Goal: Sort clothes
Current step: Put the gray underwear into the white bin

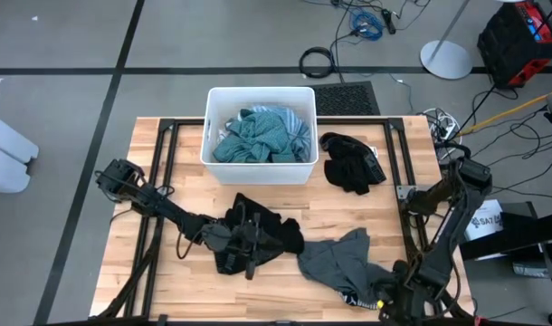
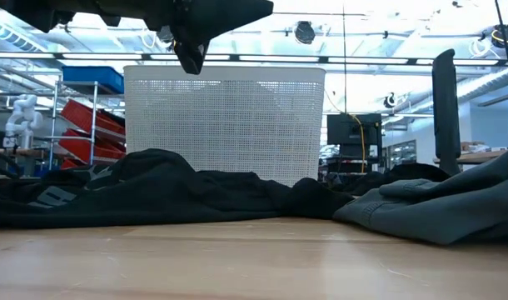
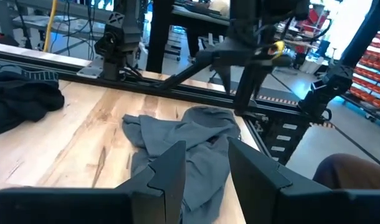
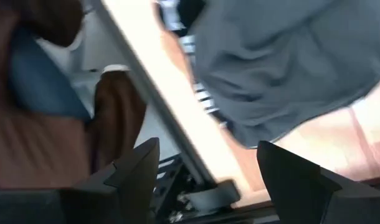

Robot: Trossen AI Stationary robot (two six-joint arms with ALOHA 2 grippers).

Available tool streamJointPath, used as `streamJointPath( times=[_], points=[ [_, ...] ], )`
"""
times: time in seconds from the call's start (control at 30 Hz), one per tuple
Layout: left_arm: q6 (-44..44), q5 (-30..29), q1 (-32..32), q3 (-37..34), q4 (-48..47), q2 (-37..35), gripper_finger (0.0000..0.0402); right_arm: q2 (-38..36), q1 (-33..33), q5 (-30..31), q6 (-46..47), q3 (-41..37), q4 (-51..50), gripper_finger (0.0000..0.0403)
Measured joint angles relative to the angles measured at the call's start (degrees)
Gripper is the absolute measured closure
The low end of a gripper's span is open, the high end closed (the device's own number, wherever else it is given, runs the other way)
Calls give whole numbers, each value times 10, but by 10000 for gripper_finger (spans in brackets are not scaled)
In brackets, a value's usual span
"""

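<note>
Presently on table [image 1: 149, 272]: black garment [image 1: 267, 231] at centre, under left gripper [image 1: 251, 246], fingers [image 3: 171, 171] parted, nothing held. Grey garment [image 1: 344, 263] just beside, toward right gripper [image 1: 389, 303] at near table edge, fingers [image 4: 137, 168] wide apart, empty. Second black garment [image 1: 350, 163] beside white bin [image 1: 258, 98]. Teal and striped garments [image 1: 258, 136] inside bin.

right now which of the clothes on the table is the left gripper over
The black garment at the table's middle: the left gripper hangs over it, open and empty. The grey garment lies to its right, the other black one beside the bin.
</note>
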Motion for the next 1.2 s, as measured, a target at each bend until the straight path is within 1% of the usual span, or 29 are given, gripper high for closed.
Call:
streamJointPath(
  times=[0.1,0.2,0.37,0.57,0.67,0.83,1.0,1.1,1.2],
  points=[
    [0,0,0,0,-1,0,272,0,2,-6,41,-24,11,145],
    [0,0,1,0,-1,0,272,0,3,-19,50,-39,10,145],
    [5,0,1,0,-4,0,272,0,2,-17,80,-55,-12,145],
    [5,-1,1,0,-5,0,272,0,2,-12,81,-64,-12,146],
    [5,-1,1,0,-4,0,272,0,2,-12,80,-81,-8,159],
    [5,-2,1,0,-4,0,272,-1,0,-13,74,-129,68,204],
    [5,-3,1,0,-3,0,272,-1,-7,-18,64,-157,149,262],
    [6,-4,2,0,-3,0,272,-1,-14,-32,61,-158,155,311],
    [6,-4,6,0,-3,0,272,0,-19,-34,44,-157,156,371]
  ],
)
